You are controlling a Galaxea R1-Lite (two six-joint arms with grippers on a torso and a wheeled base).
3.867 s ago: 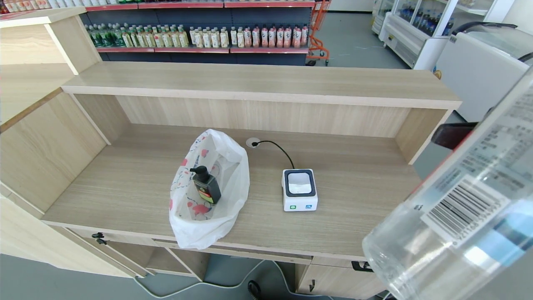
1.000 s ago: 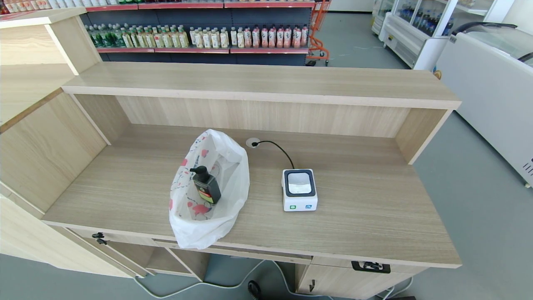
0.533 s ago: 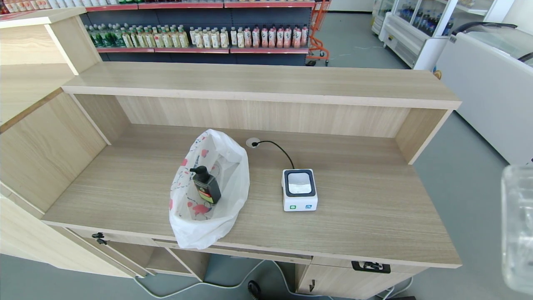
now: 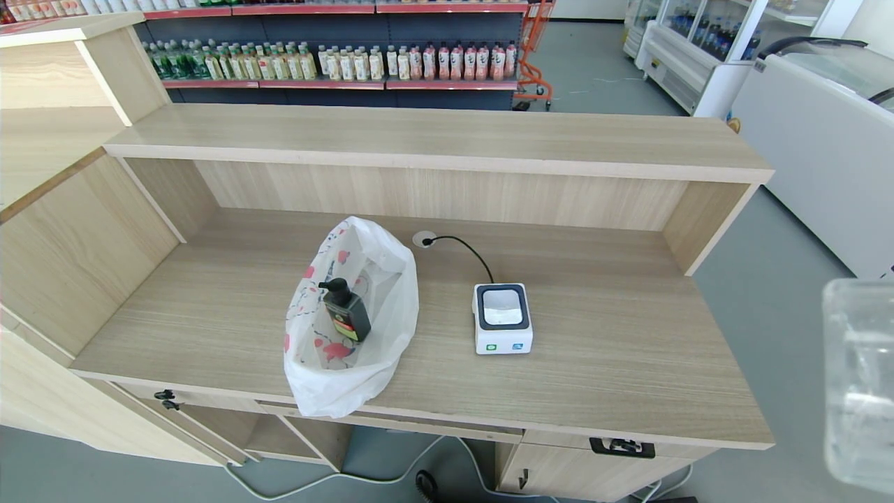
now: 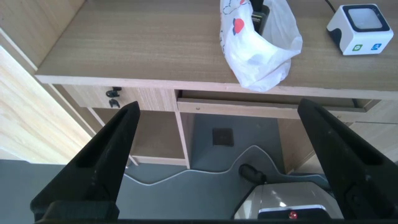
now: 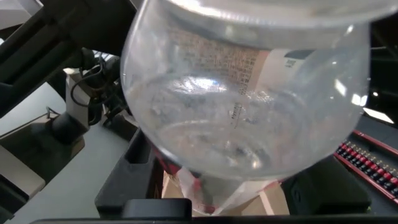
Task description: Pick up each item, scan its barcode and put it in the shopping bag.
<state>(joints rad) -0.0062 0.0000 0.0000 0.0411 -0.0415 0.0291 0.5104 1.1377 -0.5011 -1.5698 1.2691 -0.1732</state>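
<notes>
A white shopping bag (image 4: 349,363) with red prints stands open on the wooden counter (image 4: 601,349), left of centre. Inside it stands a black pump bottle (image 4: 346,312). A white barcode scanner (image 4: 501,318) sits to the bag's right, window facing up. A clear plastic bottle (image 4: 859,381) hangs at the far right, beyond the counter's end; my right gripper (image 6: 217,190) is shut on this bottle (image 6: 242,106), its base toward the wrist camera. My left gripper (image 5: 217,165) is open, in front of the counter's front edge, with the bag (image 5: 258,43) and scanner (image 5: 359,28) ahead of and below it.
A raised shelf (image 4: 433,143) backs the counter and side panels close both ends. The scanner's black cable (image 4: 464,251) runs to a hole in the counter. Drawers with black handles (image 4: 621,447) sit under the front edge. Store shelves and freezers stand behind.
The clear bottle, close to the head camera 3.9 s ago, went out of sight, then was back at the right edge 1 s ago and has shifted slightly left.
</notes>
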